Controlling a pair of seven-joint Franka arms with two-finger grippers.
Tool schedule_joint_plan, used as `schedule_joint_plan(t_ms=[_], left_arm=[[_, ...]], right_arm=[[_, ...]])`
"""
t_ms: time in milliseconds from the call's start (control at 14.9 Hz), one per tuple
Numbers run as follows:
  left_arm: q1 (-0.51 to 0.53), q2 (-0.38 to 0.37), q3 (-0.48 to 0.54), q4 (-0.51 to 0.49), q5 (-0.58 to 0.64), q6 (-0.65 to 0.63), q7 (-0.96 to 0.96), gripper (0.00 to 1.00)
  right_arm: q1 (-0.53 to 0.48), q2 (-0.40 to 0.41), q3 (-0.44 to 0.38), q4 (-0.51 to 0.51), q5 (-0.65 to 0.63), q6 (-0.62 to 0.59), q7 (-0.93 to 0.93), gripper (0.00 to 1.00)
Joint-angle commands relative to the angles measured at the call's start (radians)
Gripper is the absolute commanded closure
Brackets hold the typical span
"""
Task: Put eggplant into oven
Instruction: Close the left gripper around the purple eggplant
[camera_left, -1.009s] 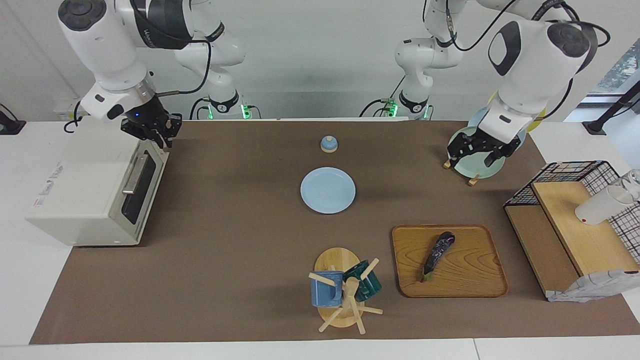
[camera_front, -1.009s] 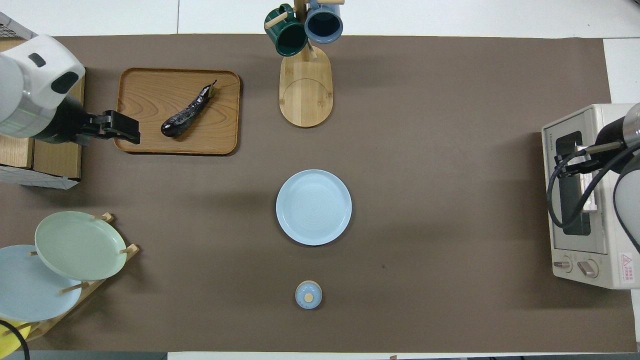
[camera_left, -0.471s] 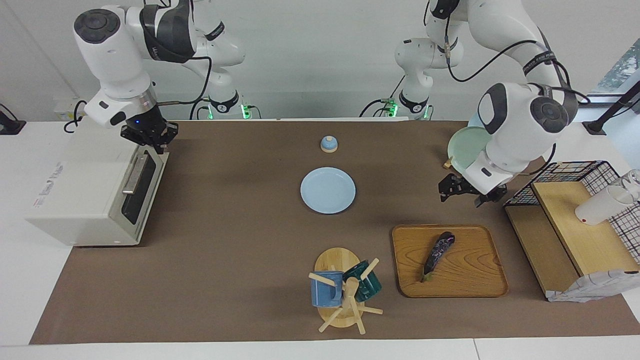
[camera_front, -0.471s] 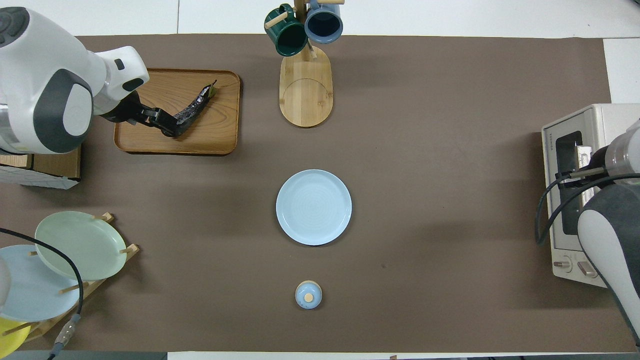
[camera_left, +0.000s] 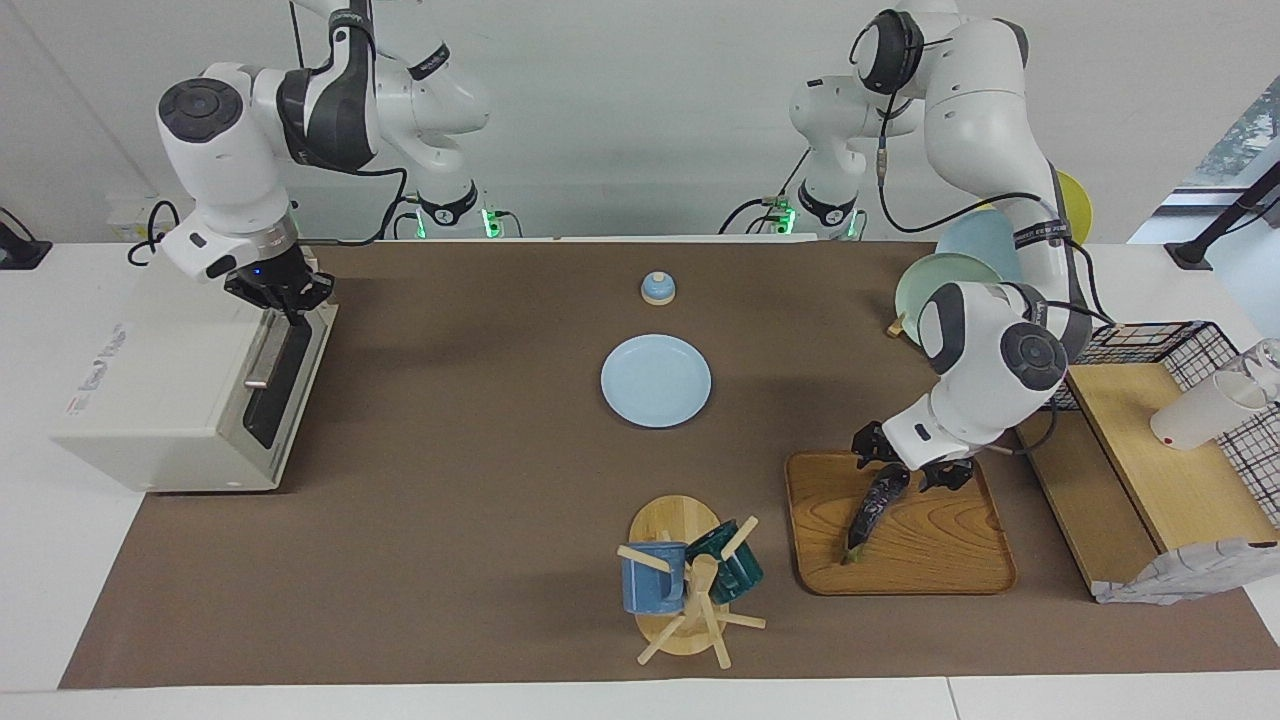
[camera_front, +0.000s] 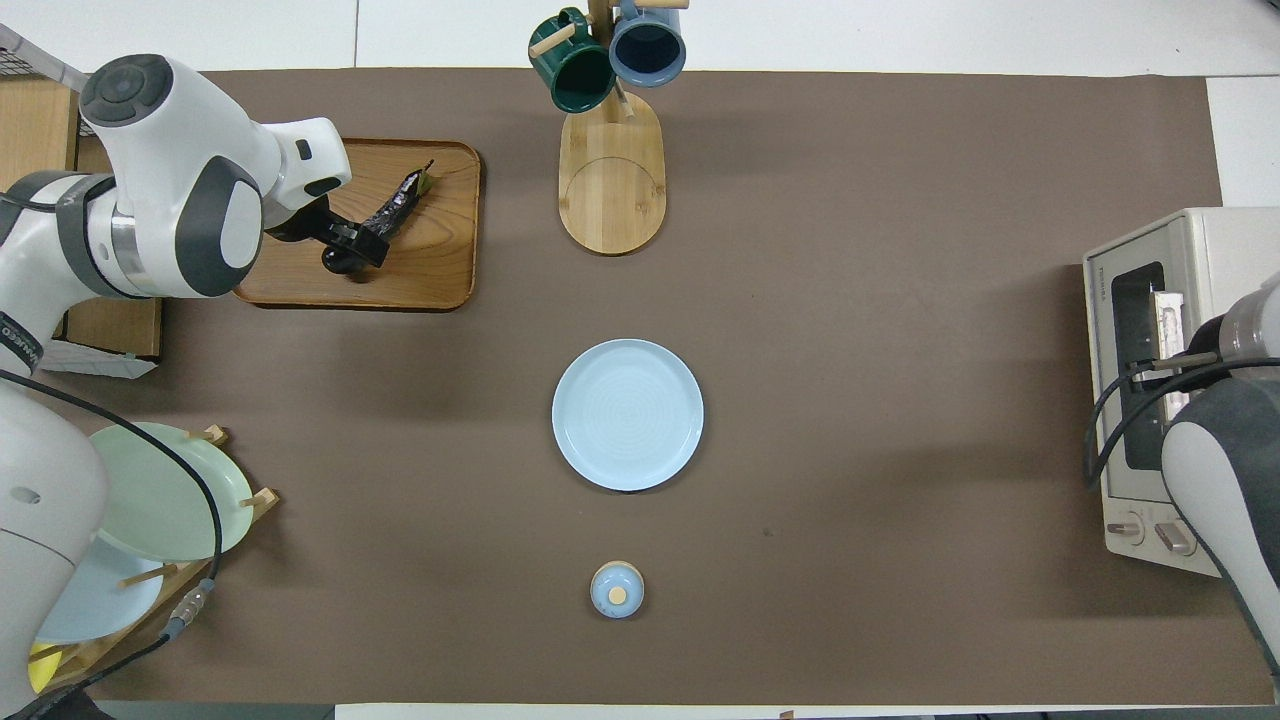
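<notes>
The facing view shows the left gripper (camera_left: 909, 462) open, one finger on each side of the long dark purple eggplant (camera_left: 874, 508) on the brown wooden tray (camera_left: 945, 560); the overhead view also shows the gripper over the eggplant. The right gripper (camera_left: 283, 300) sits at the metal handle of the one boxy off-white oven (camera_left: 160, 390); I cannot tell its fingers. Two mugs hang on the wooden rack (camera_left: 676, 560).

Facing view: high, across the counter (camera_left: 480, 520), toward the robots. Overhead view: steeply down from their end. Both share the counter (camera_front: 900, 300).
</notes>
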Motion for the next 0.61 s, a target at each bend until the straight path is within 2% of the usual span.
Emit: schedule_joint_plan(t_ms=[0,336,538], left_arm=[[-0.011,0.015,0.001,-0.003,0.05,0.057,0.014,0.0],[-0.023,0.015,0.001,-0.04,0.07,0.098,0.016,0.02],[-0.024,0.014,0.003,-0.044,0.078,0.098,0.016,0.09]], right_arm=[[-0.008,-0.024,0.006,-0.035,-0.031,0.041,0.001,1.0],[-0.009,-0.018,0.006,-0.038,-0.035,0.066,0.004,1.0],[-0.049,0.01,0.006,-0.039,-0.035,0.098,0.001,1.0]])
